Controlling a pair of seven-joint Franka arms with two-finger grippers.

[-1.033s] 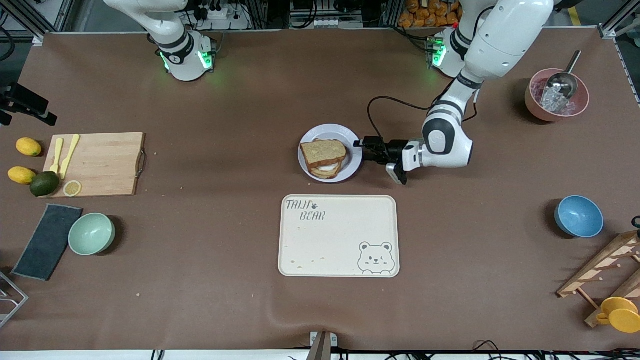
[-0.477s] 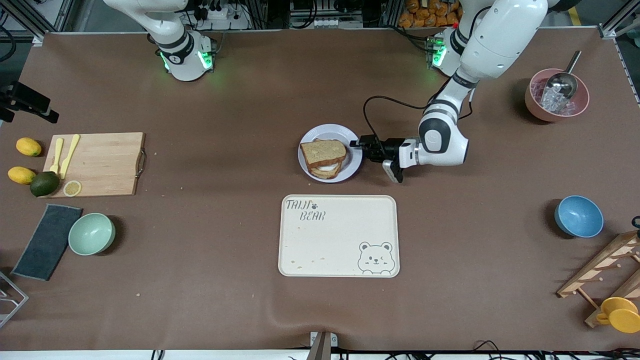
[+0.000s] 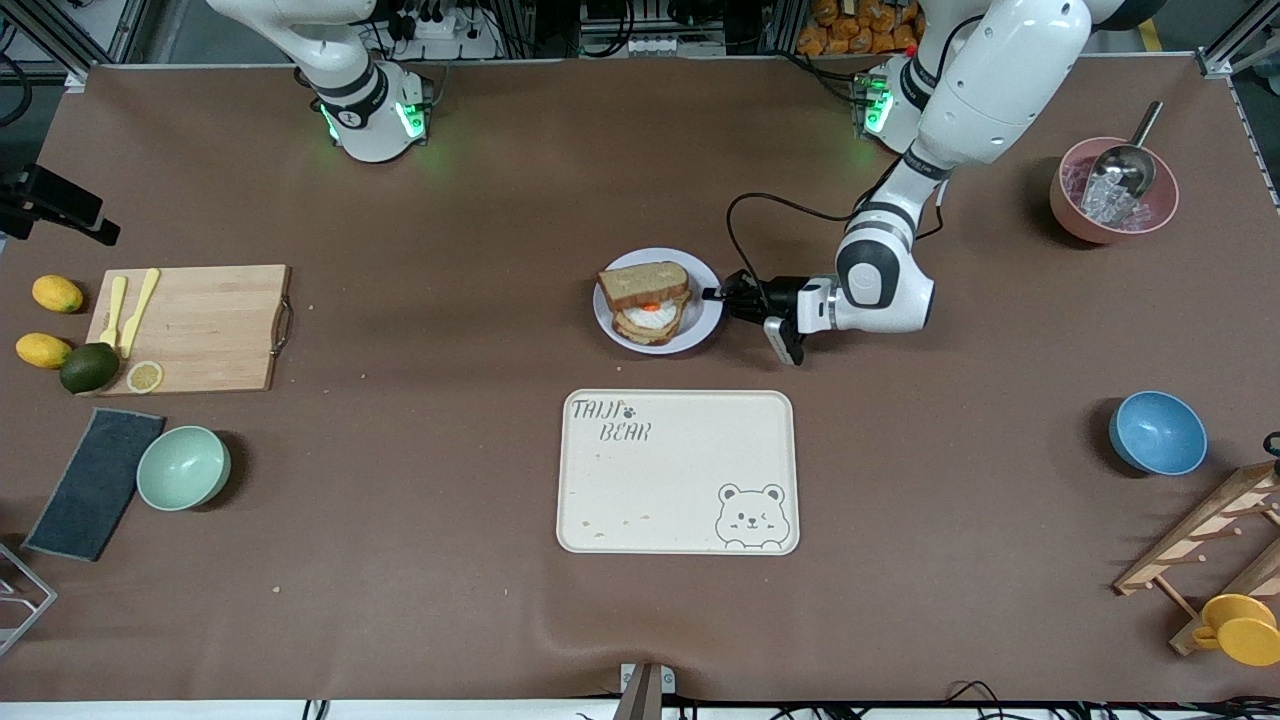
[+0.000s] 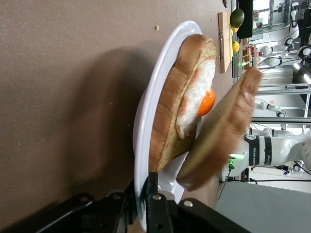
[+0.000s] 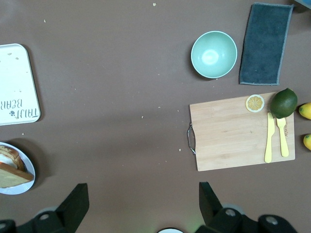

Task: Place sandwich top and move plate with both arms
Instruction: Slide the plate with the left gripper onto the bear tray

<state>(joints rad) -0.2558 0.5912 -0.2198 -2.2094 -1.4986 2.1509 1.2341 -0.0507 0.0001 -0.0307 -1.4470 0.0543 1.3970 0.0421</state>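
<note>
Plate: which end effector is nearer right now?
Left. The left end effector is clamped on the plate rim at the left arm's end. The right end effector, open, waits high over bare table near the cutting board.

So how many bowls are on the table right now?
3: green bowl beside the dark cloth, blue bowl near the wooden rack, pink bowl holding a scoop.

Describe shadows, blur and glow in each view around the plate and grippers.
Front view: the plate casts a soft shadow on the brown table; green glow lights both arm bases. Left wrist view: the sandwich top is blurred at its edges, the plate shadows the table, and the left gripper pinches its rim. Right wrist view: evenly lit, the right gripper sharp and open.
</note>
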